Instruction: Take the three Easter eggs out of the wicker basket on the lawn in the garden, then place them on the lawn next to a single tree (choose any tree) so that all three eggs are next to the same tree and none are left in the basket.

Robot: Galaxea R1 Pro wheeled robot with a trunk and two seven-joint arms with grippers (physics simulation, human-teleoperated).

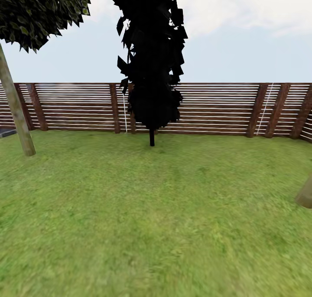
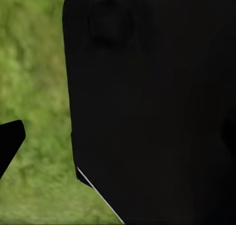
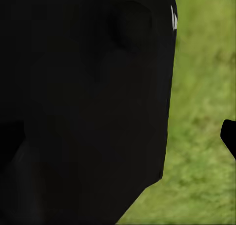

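Note:
The Easter eggs and the wicker basket are out of view. The lawn (image 1: 156, 219) spreads wide and green ahead of me, up to the garden's brown slat fence (image 1: 216, 108). At the right edge stands the pale base of a tree trunk (image 1: 305, 197). In the left wrist view, one black fingertip (image 2: 9, 142) of my left gripper hangs over grass, beside a large black part of the robot (image 2: 152, 107). One black fingertip (image 3: 229, 136) of my right gripper shows the same way in the right wrist view. Too little shows to tell how the jaws stand.
An all-black tree (image 1: 151, 63) with a thin black trunk stands in front of the fence, straight ahead. A leaning pale trunk (image 1: 15, 106) with a dark green crown rises at the far left. A dark paved patch (image 1: 6, 133) lies behind it.

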